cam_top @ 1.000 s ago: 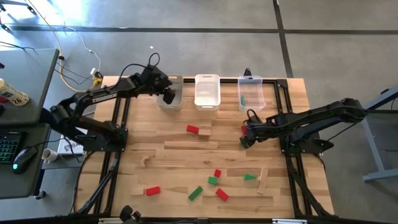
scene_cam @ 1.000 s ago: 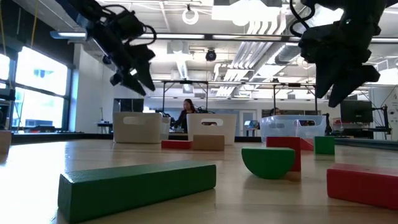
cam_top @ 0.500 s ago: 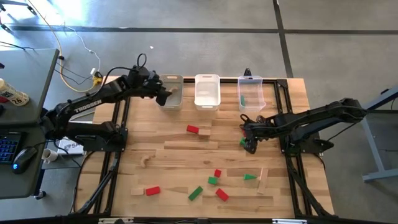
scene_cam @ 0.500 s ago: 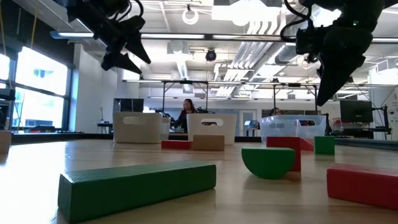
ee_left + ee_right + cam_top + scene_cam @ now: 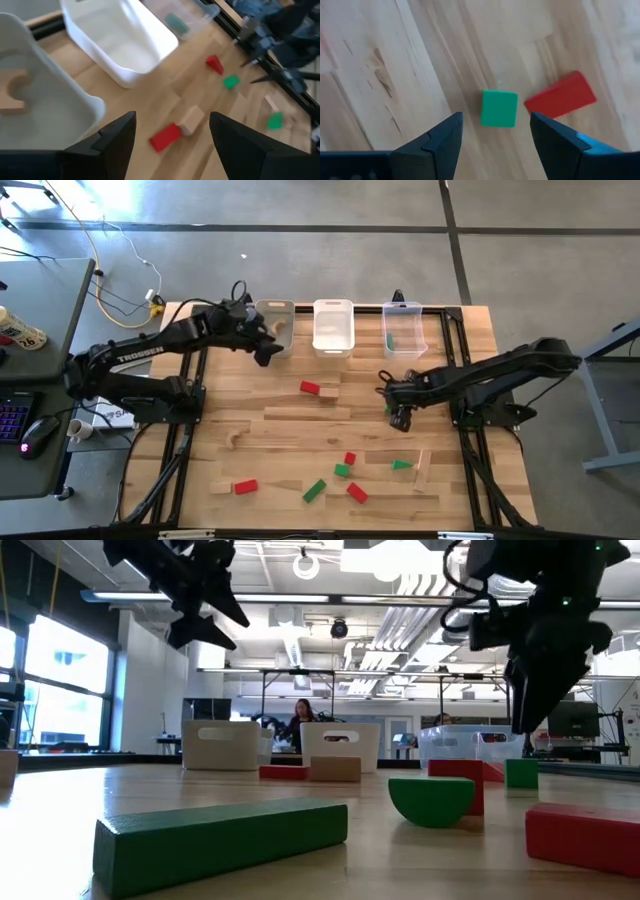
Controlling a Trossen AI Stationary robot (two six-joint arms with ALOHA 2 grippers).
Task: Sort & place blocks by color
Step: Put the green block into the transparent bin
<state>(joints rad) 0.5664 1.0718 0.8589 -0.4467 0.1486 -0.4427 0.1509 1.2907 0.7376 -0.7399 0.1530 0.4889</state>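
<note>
Red, green and plain wooden blocks lie scattered on the table (image 5: 280, 430). My right gripper (image 5: 496, 115) hangs open, pointing steeply down above a green cube (image 5: 498, 108) that rests flat beside a red wedge (image 5: 560, 98); its fingers stand on either side of the cube, clear of it. My left gripper (image 5: 172, 115) is open and holds nothing, raised just in front of the left bin (image 5: 275, 327). That bin holds a plain arch block (image 5: 12, 92). A green block (image 5: 177, 22) lies in the right bin (image 5: 404, 330).
The middle bin (image 5: 333, 327) stands between the other two at the far edge. A red block (image 5: 310, 388) touches a plain one (image 5: 328, 392) mid-table. Several more blocks lie near the front edge, among them a long green one (image 5: 220, 840) and a green half-round (image 5: 432, 800).
My left gripper has drawn back from over the left bin toward the table's near edge and risen, staying open. My right gripper has rolled about its own axis and sunk a little over the green cube, staying open.
</note>
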